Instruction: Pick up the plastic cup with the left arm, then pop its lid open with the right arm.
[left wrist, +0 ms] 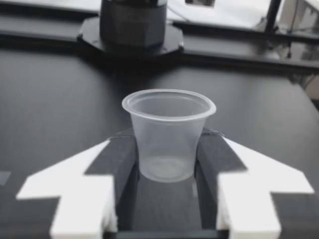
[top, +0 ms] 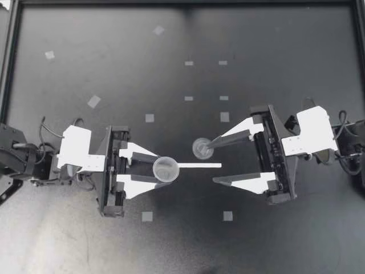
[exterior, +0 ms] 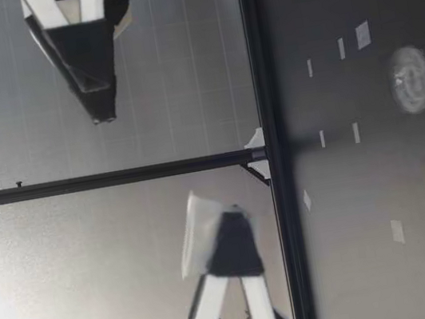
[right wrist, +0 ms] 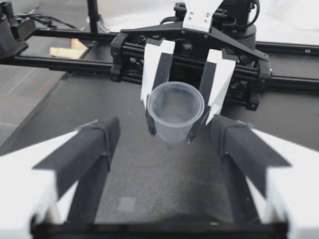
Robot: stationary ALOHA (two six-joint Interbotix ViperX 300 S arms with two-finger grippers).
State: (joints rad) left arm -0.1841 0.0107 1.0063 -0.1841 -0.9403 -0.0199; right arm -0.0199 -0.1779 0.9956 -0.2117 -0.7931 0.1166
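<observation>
My left hand (top: 159,169) is clamped on a clear plastic cup (top: 166,169), a finger pressing each side. The cup is upright and up off the table (top: 85,240). My right hand (top: 212,162) is spread wide with nothing in it, facing the cup from close by. On the table a round clear lid (top: 199,149) sits below one of its fingertips, and a white stick (top: 199,165) lies just beside the lid.

A lab: black framed table (top: 114,51) with tape markers (top: 149,118)
</observation>
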